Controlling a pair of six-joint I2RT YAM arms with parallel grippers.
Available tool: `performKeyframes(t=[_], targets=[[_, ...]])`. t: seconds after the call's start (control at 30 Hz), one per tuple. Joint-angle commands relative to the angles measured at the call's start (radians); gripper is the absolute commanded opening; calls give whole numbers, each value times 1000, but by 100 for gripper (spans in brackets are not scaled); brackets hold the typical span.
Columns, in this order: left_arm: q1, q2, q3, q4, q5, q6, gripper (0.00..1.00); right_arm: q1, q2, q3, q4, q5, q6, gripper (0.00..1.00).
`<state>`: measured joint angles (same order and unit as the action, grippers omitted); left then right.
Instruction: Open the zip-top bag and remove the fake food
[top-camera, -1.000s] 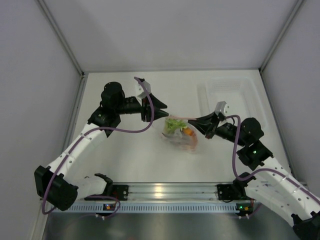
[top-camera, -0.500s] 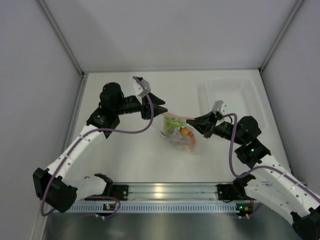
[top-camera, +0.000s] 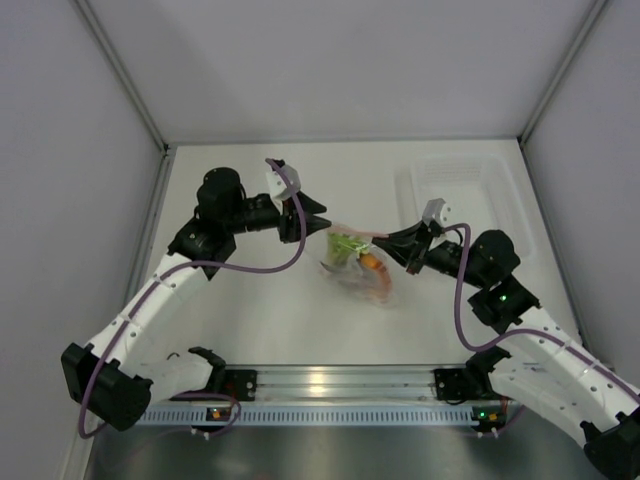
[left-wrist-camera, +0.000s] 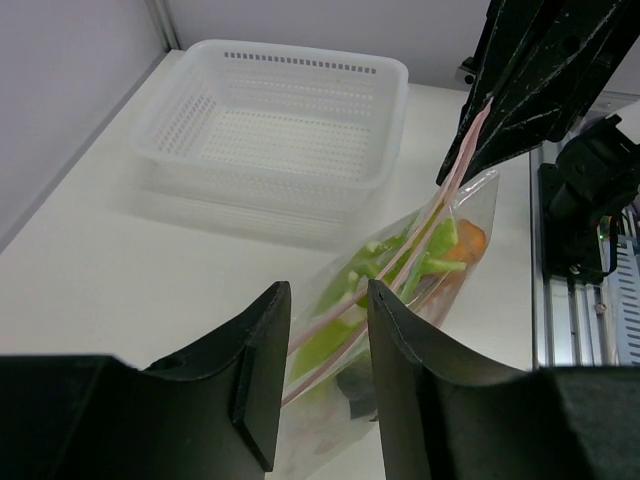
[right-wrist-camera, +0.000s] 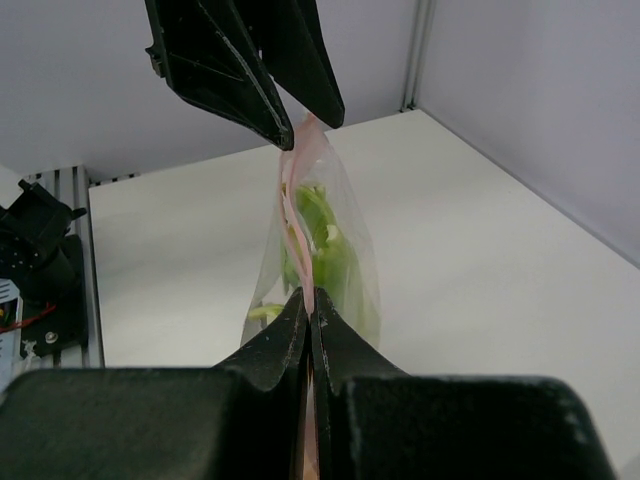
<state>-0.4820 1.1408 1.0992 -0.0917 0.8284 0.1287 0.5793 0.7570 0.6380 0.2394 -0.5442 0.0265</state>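
Top external shows us the zip-top bag (top-camera: 357, 268), fake food (top-camera: 349, 247) inside, between our arms: right gripper (top-camera: 379, 240) pinches its pink strip (right-wrist-camera: 297, 230) tight, left gripper (top-camera: 327, 217) straddles the other end, jaws narrowly apart.

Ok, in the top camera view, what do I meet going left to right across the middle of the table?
left gripper → zip-top bag → right gripper. The clear basket is left out, since it sits farther back and overlaps the right gripper's span.
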Motion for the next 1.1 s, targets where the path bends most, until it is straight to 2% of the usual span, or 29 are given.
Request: performKeyframes(t=[0.0,0.43,0.87,0.97,1.0,1.07], targets=[[-4,2,31,-13,26,31,42,-10,1,49,18,0,-17,0],[-6,56,59,-26,18,51,43,-10,-10,42,52,-54,-4,0],[-4,128,103,-62,225,55,38,-10,-12,45,66,-19,-3,0],[-6,134,103,-65,227,55,37,-12,-10,46,61,-13,-5,0],[-6,132,106,-65,227,55,39,-12,-10,46,60,-10,-4,0],[-6,132,111,-66,219,51,55,-12,-8,46,54,4,-5,0]])
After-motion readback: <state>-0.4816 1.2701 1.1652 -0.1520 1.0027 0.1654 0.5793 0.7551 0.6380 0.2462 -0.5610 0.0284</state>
